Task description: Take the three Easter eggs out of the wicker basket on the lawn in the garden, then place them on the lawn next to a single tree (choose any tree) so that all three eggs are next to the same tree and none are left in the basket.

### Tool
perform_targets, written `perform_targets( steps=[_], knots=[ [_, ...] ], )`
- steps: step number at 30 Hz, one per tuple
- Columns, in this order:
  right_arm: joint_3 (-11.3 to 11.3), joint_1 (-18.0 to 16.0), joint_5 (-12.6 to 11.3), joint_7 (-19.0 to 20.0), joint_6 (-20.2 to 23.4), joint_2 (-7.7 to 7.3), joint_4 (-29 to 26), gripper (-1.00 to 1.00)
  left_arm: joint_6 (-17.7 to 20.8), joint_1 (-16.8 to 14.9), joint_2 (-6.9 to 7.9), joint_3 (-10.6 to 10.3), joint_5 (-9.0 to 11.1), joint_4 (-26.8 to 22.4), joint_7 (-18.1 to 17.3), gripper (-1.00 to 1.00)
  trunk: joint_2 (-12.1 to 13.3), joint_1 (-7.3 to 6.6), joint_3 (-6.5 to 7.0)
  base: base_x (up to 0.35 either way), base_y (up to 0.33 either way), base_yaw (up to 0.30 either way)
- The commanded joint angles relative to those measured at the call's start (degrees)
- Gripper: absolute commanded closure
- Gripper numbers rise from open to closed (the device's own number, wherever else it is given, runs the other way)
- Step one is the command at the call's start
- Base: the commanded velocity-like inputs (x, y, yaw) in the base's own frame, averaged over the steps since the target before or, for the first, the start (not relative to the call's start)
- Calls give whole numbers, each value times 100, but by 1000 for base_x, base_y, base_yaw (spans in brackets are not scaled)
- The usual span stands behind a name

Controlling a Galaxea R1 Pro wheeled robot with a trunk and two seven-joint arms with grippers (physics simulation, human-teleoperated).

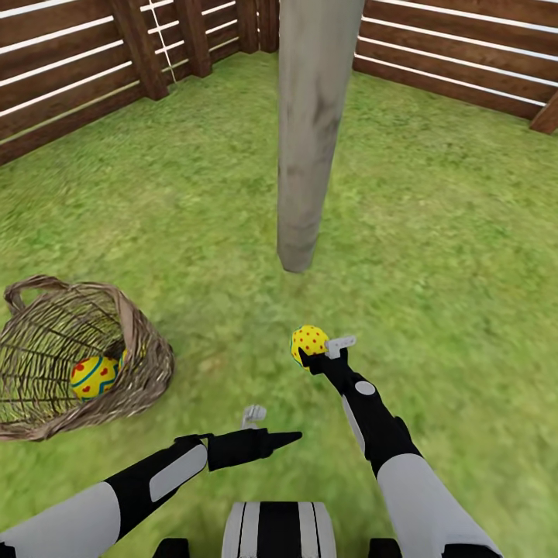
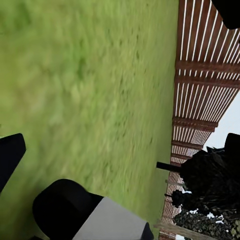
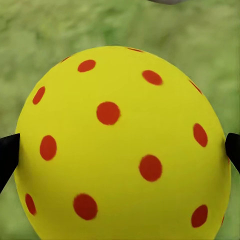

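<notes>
- My right gripper is closed on a yellow egg with red dots. In the right wrist view the dotted egg is very big, and one dark fingertip touches it on each side.
- That egg is up off the grass, a little way in front of the foot of the tree trunk, on my side of it.
- My left gripper is low, nearer to me than the trunk. Its black fingers are spread apart, with nothing in them. I can tell from the left wrist view, which shows one dark fingertip on each side.
- The wicker basket sits on the lawn to the left of the trunk and nearer to me. It stands upright, with its open mouth facing up.
- Inside the basket is a second egg, yellow with a blue zigzag and red marks. A bit of another yellow egg peeks out just beside it.
- The trunk is pale grey and bare and stands straight up from the grass.
- A brown wooden fence runs behind the trunk on both sides and meets in a corner. In the left wrist view I see the fence and a dark leafy tree beside it.
</notes>
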Motion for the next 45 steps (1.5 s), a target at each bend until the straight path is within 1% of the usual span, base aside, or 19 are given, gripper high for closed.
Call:
perform_targets(
  steps=[1,6,21,36,41,45],
  knots=[
    [-45,-2,56,42,-14,10,1,100,40,-6,4,-20,58,-3,-4,-100,-43,22,-22,0,0,0],
    [-53,-5,56,33,18,10,-9,100,40,-6,-4,-26,59,-3,3,-100,-244,131,-119,0,0,0],
    [-55,-2,56,32,10,10,-9,100,40,-6,-13,-36,65,-20,-5,-100,-845,461,-526,0,0,0],
    [-55,-5,56,37,10,10,-8,100,40,-6,-14,-44,65,-38,-6,-100,-865,499,-989,0,0,0],
    [-48,-3,61,26,31,10,10,100,40,-6,-14,-44,65,-38,-6,-100,-872,512,-1102,0,0,0],
    [-45,-2,62,28,28,10,-24,100,39,-6,-14,-52,65,-38,-6,-100,-872,512,-1102,0,0,0]
  ],
)
